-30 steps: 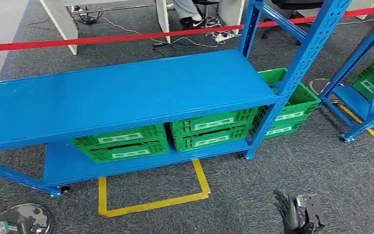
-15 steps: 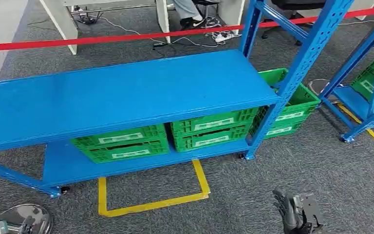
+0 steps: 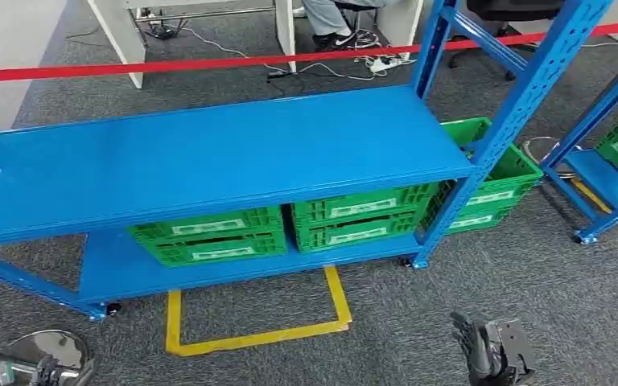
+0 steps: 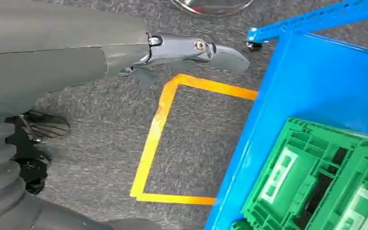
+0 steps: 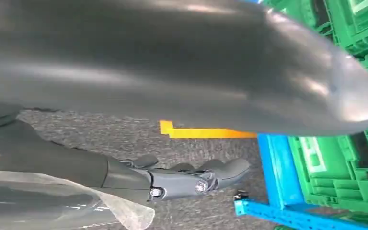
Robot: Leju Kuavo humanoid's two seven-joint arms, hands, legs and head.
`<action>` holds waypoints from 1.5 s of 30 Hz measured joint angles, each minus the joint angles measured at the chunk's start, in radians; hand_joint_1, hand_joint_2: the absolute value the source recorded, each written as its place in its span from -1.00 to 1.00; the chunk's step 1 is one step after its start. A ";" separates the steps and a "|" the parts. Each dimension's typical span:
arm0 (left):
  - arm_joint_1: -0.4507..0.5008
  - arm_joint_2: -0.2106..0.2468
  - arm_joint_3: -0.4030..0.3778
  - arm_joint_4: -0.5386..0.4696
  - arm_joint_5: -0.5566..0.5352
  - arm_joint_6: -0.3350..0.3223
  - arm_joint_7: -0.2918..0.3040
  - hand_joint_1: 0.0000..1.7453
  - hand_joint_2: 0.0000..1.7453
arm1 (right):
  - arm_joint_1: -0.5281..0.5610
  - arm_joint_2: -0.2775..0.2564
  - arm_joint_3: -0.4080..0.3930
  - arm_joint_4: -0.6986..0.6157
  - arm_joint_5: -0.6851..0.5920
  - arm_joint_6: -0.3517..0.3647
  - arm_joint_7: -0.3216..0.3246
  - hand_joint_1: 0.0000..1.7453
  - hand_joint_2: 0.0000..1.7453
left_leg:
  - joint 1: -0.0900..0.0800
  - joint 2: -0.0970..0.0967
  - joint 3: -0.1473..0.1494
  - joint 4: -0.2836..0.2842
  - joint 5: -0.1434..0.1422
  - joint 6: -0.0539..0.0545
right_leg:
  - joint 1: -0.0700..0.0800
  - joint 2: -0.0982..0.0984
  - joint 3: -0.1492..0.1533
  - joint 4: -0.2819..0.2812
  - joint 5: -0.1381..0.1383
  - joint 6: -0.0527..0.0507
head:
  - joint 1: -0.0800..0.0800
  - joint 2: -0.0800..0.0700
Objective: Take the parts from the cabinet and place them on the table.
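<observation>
Four green crates (image 3: 209,236) sit in two stacks side by side on the blue cabinet's (image 3: 209,157) bottom shelf, two more stacked (image 3: 495,189) behind its right post, while the right hand (image 3: 491,354) and left hand (image 4: 191,50) hang empty, fingers loosely apart, over the carpet.

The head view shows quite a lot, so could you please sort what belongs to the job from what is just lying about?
Job: blue rack; green crates.
Lying about: red barrier tape; yellow floor marking; cables.
</observation>
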State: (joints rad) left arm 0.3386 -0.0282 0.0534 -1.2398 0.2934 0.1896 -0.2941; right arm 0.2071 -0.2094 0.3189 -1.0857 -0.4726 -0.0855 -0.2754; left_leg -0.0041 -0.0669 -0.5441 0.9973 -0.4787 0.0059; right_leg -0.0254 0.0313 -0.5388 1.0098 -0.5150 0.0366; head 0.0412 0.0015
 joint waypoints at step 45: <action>0.002 0.009 -0.010 0.002 0.012 -0.003 -0.003 -1.00 -1.00 | -0.005 0.009 -0.009 0.002 -0.027 0.028 0.017 -1.00 -1.00 | -0.010 0.077 -0.006 0.004 -0.008 0.021 | 0.008 -0.076 0.014 -0.024 0.004 0.000 | -0.001 0.000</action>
State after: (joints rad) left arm 0.3405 -0.0191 0.0439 -1.2383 0.3056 0.1865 -0.2968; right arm 0.2022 -0.2007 0.3101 -1.0842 -0.5001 -0.0572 -0.2583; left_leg -0.0143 0.0100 -0.5504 1.0014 -0.4866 0.0265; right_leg -0.0179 -0.0444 -0.5252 0.9861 -0.5108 0.0371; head 0.0400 0.0015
